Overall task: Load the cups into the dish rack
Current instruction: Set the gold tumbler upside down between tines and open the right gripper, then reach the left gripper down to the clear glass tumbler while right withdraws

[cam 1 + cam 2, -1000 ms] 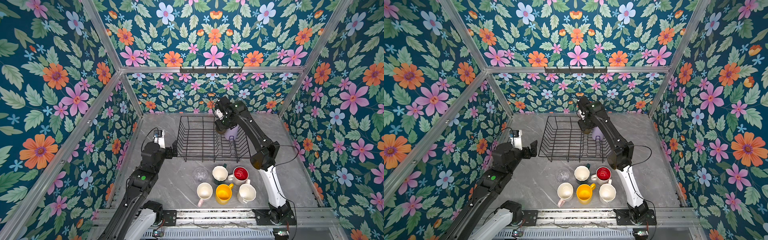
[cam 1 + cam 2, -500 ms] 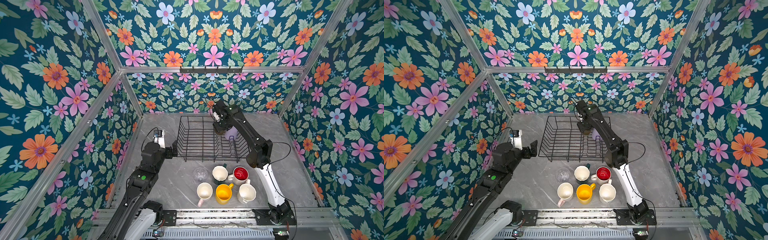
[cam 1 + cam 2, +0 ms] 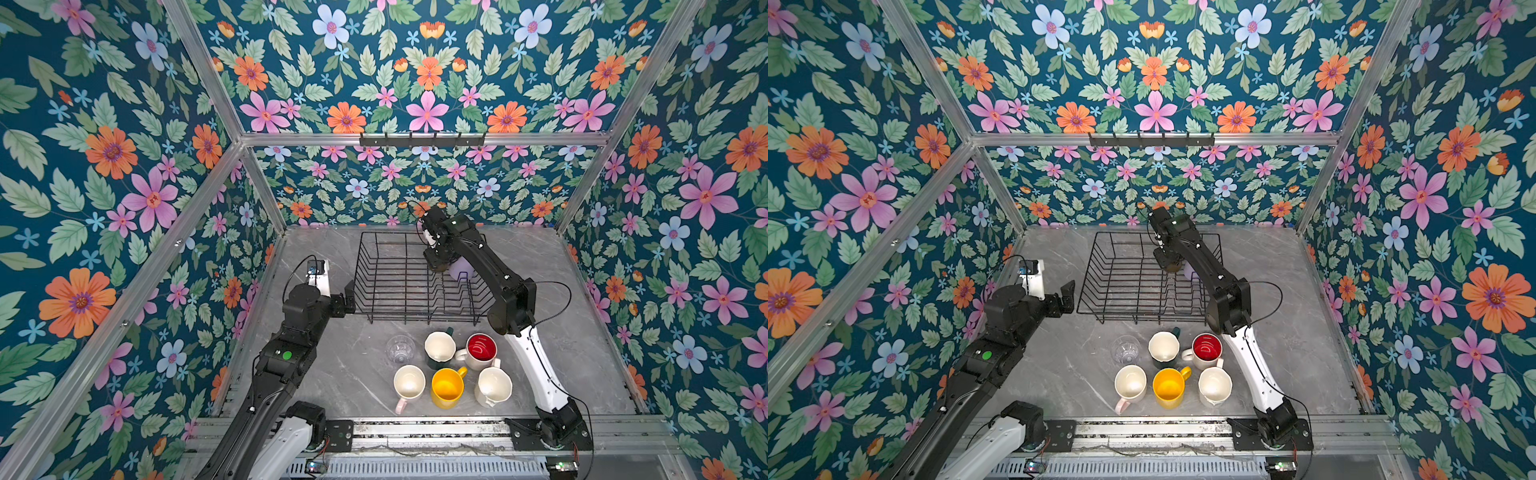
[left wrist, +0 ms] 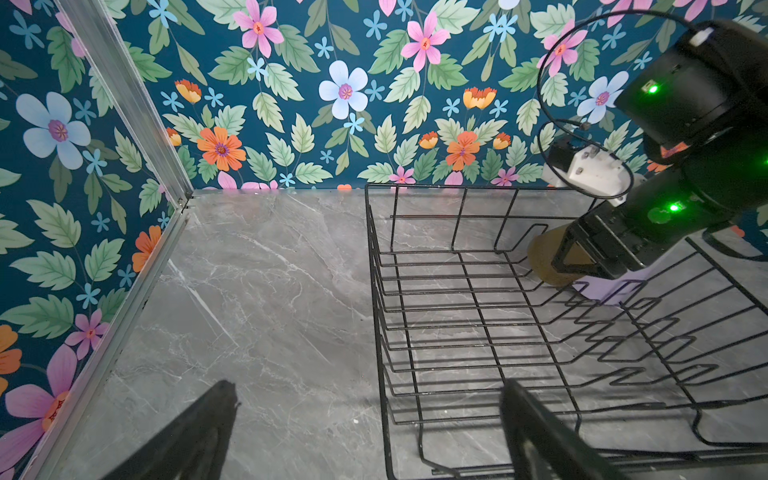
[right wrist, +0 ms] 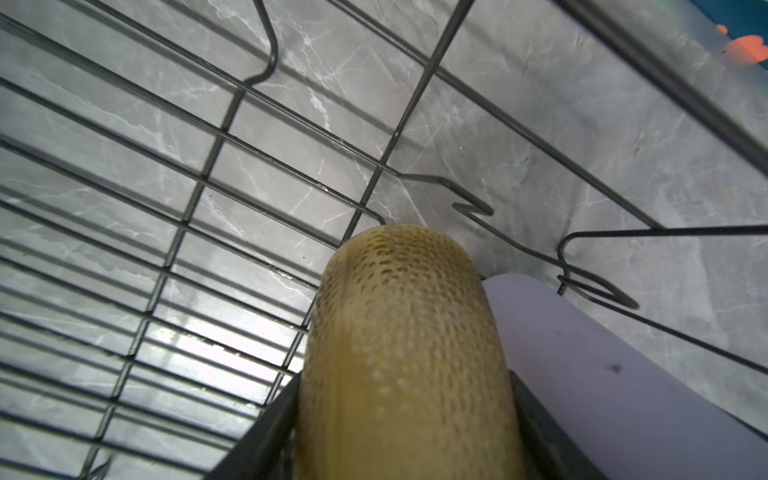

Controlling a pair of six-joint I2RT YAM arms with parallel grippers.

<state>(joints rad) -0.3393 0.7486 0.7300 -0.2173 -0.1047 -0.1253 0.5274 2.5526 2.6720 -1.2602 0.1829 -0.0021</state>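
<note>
Amber glass [image 5: 395,299] sits clamped between the jaws of my right gripper [image 5: 405,386]. Its dimpled body is tilted, with the closed end pointing down at the wires. Over the last second I have carried it in and down. In both top views the wrist has slid a little to the left and the elbow has followed. The glass now hangs low inside the dish rack [image 3: 395,286], just beside the lilac tumbler [image 5: 582,353] that is already loaded at the far right. The grip has not loosened at all in that time.

From the left wrist view the glass looks very near the rack floor, but I cannot tell whether it touches yet. My judgement is that this placement is almost done. What remains is settling it without knocking the tumbler, then letting go.

My left gripper [image 3: 345,298] has not moved. Its jaws are spread wide and empty, parked just beside the rack's near left corner.

Out on the table [image 3: 332,374], nothing has shifted either. The clear glass [image 3: 400,349], dark green mug [image 3: 439,347], red-lined mug [image 3: 481,347], pink mug [image 3: 409,382], yellow mug [image 3: 448,384] and white mug [image 3: 493,386] are all waiting, so six cups are left after this one.
</note>
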